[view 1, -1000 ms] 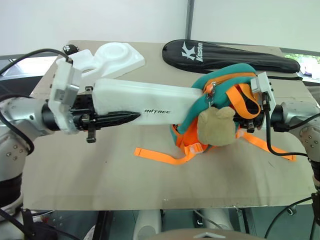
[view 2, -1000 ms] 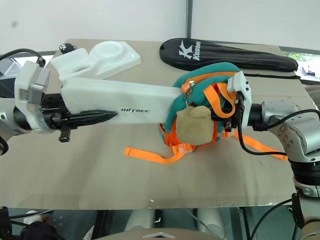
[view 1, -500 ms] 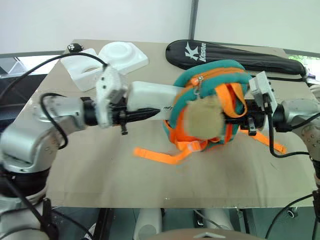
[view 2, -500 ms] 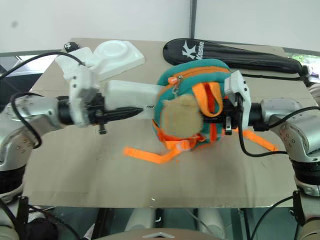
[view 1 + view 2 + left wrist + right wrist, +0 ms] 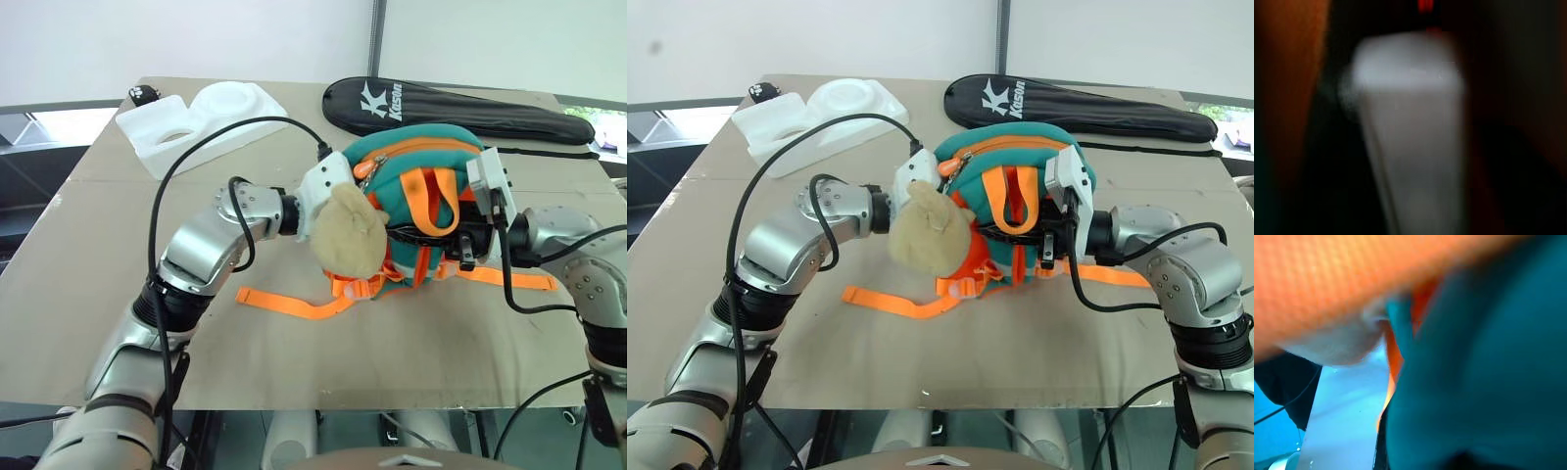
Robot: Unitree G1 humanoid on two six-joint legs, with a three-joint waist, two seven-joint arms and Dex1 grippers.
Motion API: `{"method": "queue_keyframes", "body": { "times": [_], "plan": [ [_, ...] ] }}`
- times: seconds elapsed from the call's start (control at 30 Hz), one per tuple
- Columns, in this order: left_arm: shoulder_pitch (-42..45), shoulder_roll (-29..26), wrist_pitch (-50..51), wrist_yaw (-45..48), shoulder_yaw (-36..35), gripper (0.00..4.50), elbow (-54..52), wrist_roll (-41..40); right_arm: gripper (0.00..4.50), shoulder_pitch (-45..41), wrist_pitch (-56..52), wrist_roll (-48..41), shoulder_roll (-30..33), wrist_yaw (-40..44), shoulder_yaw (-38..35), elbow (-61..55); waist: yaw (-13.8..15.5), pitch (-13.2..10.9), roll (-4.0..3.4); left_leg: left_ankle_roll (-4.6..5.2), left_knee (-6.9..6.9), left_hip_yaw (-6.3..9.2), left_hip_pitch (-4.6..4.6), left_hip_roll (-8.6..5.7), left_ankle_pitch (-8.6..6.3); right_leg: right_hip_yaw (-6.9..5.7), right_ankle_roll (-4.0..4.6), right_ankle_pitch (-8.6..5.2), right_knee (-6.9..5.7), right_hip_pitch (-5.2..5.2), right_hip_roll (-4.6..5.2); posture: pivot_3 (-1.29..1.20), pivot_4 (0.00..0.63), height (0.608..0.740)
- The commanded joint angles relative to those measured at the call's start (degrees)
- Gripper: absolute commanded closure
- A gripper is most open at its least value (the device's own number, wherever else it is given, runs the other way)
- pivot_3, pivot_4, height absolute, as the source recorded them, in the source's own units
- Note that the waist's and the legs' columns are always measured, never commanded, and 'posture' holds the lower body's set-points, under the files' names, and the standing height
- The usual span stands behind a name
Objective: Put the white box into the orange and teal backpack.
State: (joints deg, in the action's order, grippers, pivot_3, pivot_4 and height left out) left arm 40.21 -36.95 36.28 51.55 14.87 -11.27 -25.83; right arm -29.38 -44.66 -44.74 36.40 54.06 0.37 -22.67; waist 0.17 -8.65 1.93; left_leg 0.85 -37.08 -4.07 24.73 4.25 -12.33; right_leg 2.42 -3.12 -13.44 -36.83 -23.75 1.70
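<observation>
One backpack [image 5: 421, 196], one white box [image 5: 1410, 122] inside it; left gripper buried, state unclear; right gripper [image 5: 468, 240] clamped on backpack.

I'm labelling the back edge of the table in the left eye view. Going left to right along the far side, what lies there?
Small black object → white styrofoam piece → long black racket bag.
</observation>
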Motion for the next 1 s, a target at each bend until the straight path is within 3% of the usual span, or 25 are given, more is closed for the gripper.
{"method": "queue_keyframes", "body": {
  "times": [0.03,0.23,0.37,0.53,0.6,0.77,0.83,1.0],
  "plan": [
    [-5.3,-4.8,6.2,5.7,-14.7,0.03,-3.3,-13.1,4.5,0.5,2.2,2.1,0.2,-2.0,-1.2,-0.6,-1.0,0.0,0.0,0.0,-0.01,0.0,0.02,0.02,0.0,0.0,0.0,0.0,0.0,-0.01,0.0,0.0,0.15,0.74],
    [-9.5,-12.0,26.7,5.7,-34.5,0.03,-1.0,-39.7,4.5,-1.7,4.9,7.6,-2.7,-6.8,0.3,3.0,-0.9,0.0,0.01,0.0,-0.05,0.01,-0.02,0.04,0.0,-0.08,-0.02,0.0,-0.06,0.01,0.06,0.0,0.15,0.74],
    [-11.9,-10.8,34.6,-4.3,-35.5,0.03,-4.8,-54.2,4.5,-3.1,4.7,8.6,-4.5,-8.5,1.1,2.8,-0.5,0.0,0.02,0.0,-0.19,0.02,-0.03,-0.06,0.0,-0.14,-0.04,0.0,-0.06,0.15,0.28,0.0,0.15,0.74],
    [-12.6,-2.9,33.2,-20.5,-29.8,0.03,-9.0,-59.5,4.5,-3.7,2.7,7.9,-5.9,-10.1,1.6,0.6,-0.5,0.0,0.06,0.0,-0.18,0.04,-0.02,-0.07,0.0,-0.13,-0.04,0.02,-0.06,0.15,0.26,0.0,0.15,0.74],
    [-11.7,1.7,31.4,-26.6,-27.1,0.03,-9.0,-57.6,4.5,-3.4,1.9,7.4,-5.9,-10.6,1.4,-0.4,-0.5,0.0,0.06,0.0,-0.14,0.06,-0.02,-0.07,0.01,-0.13,-0.04,0.02,-0.09,0.14,0.23,0.0,0.15,0.74],
    [-10.1,8.1,29.3,-32.2,-23.4,0.03,-8.0,-56.7,4.5,-2.7,0.6,6.8,-6.1,-11.9,0.8,-1.8,-0.8,0.0,0.06,0.0,-0.14,0.07,-0.03,-0.06,0.01,-0.11,-0.03,0.02,-0.11,0.13,0.15,0.0,0.15,0.74],
    [-9.8,8.8,28.7,-32.4,-23.1,0.56,-7.6,-56.6,4.5,-2.5,0.3,6.7,-6.2,-12.5,0.6,-2.1,-0.9,0.0,0.06,0.0,-0.14,0.04,-0.05,-0.06,0.01,-0.09,-0.03,0.02,-0.11,0.13,0.14,0.0,0.15,0.74],
    [-10.0,6.3,27.3,-29.2,-27.2,2.56,-7.7,-59.1,4.5,-2.3,-0.6,5.4,-6.9,-15.5,-2.1,-2.0,-0.8,0.0,0.06,0.0,-0.14,0.04,-0.04,-0.06,0.01,-0.09,-0.03,0.02,-0.09,0.13,0.15,0.0,0.15,0.74]
  ]
}}
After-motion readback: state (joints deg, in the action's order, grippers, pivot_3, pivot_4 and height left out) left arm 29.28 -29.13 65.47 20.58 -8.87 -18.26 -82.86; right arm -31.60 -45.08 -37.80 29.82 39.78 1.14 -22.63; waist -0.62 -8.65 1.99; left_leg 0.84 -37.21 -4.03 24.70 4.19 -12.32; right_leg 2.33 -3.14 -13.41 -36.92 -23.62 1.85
